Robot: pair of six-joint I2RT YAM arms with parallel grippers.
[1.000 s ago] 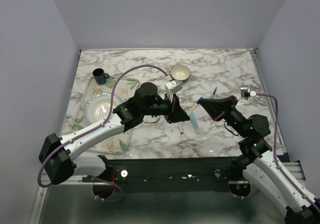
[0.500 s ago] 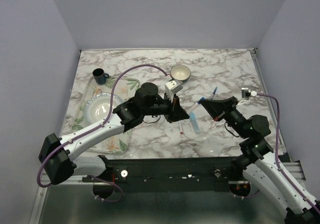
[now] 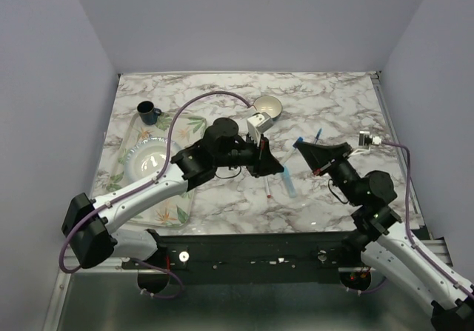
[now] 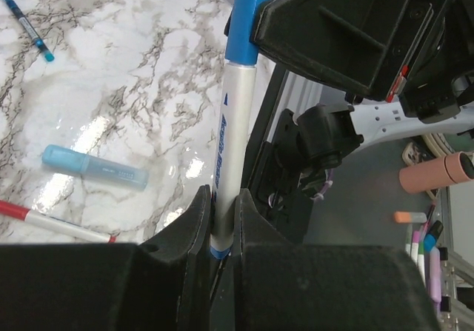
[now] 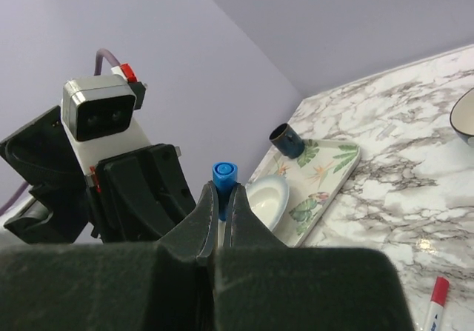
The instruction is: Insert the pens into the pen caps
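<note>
My left gripper is shut on the lower end of a white pen, held in the air. At the pen's far end sits a blue pen cap. My right gripper is shut on this cap, a pen's length away from the left one. How deep the pen sits in the cap is hidden. On the table lie a pale blue marker, a red-tipped white pen and a dark blue pen.
A floral tray at the left carries a white plate and a dark blue cup. A pale bowl stands behind the left gripper. The table's right edge runs beside the right arm.
The two grippers have barely moved above the table. The right one turned a little with the cap, and the left one shifted slightly with the pen.
</note>
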